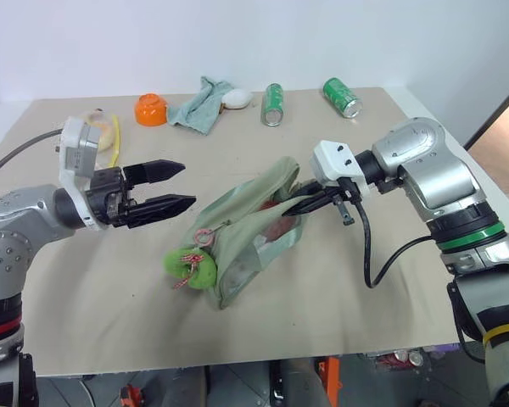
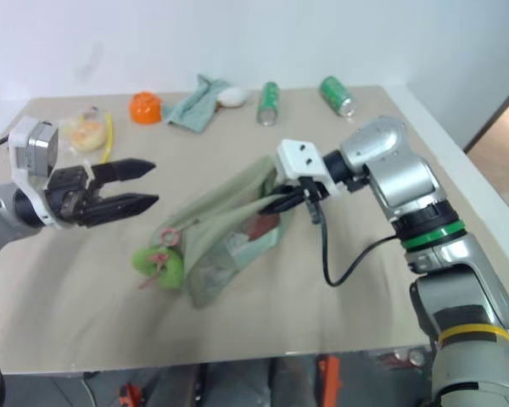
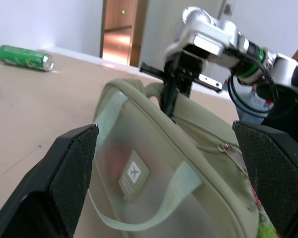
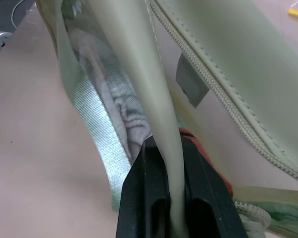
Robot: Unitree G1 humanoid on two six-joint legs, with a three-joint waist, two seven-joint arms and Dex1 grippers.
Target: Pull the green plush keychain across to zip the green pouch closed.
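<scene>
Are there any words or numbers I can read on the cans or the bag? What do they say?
No words can be read here.
The green pouch: a small square label with a white airplane sign, no letters.
Green soda can: print too small to read.
Second green soda can: print too small to read.

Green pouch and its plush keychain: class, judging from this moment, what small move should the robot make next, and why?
Probably bring the left gripper down onto the green plush keychain and close on it. The right gripper is already shut on fabric at the far end of the green pouch, bracing it. The left one hovers open above the table, holding nothing, and the keychain lies untouched at the pouch's near end.
</scene>
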